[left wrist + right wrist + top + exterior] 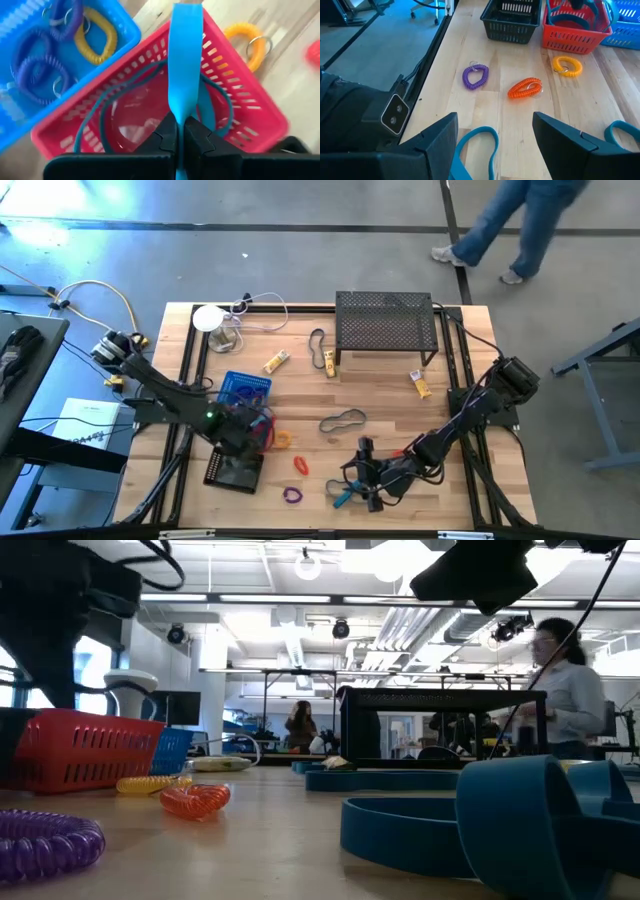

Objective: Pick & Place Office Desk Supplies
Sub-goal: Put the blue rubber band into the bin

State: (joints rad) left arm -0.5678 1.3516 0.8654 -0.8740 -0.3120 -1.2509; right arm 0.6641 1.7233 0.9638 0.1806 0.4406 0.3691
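Currently left gripper point(180, 137) hangs over red basket point(250, 100), pinching blue loop point(185, 65); right gripper point(495, 145) poised above the table, jaws part open, near front edge.

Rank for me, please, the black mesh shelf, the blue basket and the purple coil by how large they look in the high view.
1. Black mesh shelf
2. Blue basket, partly hidden by the left arm
3. Purple coil

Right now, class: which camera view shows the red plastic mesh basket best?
The left wrist view: the red plastic mesh basket fills it, showing the blue elastic band pinched by the left gripper. High view: mostly hidden. Low view: one side. Right wrist view: far off.
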